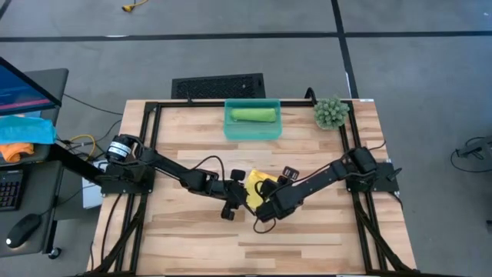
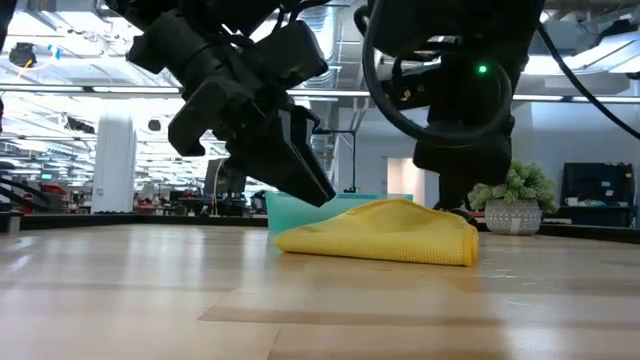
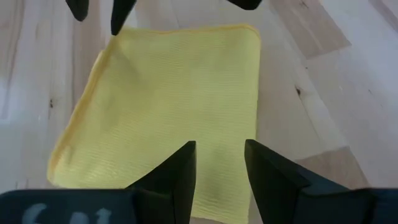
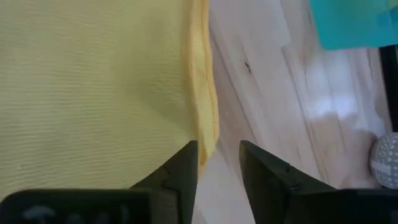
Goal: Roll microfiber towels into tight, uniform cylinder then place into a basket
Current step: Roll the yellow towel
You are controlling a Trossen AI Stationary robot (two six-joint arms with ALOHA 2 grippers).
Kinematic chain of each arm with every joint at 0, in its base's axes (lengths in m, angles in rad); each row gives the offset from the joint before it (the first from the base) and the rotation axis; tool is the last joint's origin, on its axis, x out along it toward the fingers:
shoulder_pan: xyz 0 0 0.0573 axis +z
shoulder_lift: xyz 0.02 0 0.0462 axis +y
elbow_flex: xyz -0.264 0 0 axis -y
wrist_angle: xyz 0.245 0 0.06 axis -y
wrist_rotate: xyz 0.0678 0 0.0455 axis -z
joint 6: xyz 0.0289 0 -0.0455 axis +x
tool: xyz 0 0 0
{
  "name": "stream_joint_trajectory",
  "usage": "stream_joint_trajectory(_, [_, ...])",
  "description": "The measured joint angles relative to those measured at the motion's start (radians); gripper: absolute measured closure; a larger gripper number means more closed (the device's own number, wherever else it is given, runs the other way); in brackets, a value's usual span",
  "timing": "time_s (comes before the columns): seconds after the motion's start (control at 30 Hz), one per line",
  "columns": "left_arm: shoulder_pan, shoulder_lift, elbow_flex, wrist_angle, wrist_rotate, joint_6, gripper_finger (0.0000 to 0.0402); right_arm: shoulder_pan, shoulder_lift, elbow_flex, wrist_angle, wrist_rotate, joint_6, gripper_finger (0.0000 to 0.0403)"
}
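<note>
The yellow towel [image 1: 259, 183] lies folded on the table's middle, flat in the left wrist view [image 3: 168, 106] and slightly humped in the low view [image 2: 385, 233]. My left gripper [image 3: 221, 165] is open and slants down over the towel's left end [image 2: 300, 235]. My right gripper [image 4: 219, 163] is open at the towel's hemmed edge [image 4: 202, 106]. The light green towel [image 1: 254, 115] lies rolled inside the teal basket [image 1: 231, 131] at the far edge. My left gripper's fingertips [image 2: 322, 195] come slanting down from the table's left to the top of the yellow towel's left end; I cannot tell whether they touch the cloth. My right gripper has one finger [image 4: 180, 171] over the towel's hem and the other over bare wood; I cannot tell whether it touches.
A small potted plant [image 1: 331, 112] stands at the far right corner. A black grille panel [image 1: 217, 86] lies beyond the far edge. Black frame rails [image 1: 150, 146] border the table. A side desk with blue and orange cloths [image 1: 23, 135] stands to the left.
</note>
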Motion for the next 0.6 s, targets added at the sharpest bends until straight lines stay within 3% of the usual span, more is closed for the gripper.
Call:
stream_joint_trajectory(0.23, [0.007, 0.023, 0.001, 0.026, 0.000, 0.000, 0.0271, 0.014, -0.018, -0.001, -0.045, 0.037, 0.041, 0.0269])
stream_joint_trajectory(0.6, [0.005, 0.113, 0.004, 0.036, -0.030, 0.004, 0.0272, 0.112, -0.027, 0.041, -0.286, 0.145, 0.189, 0.0270])
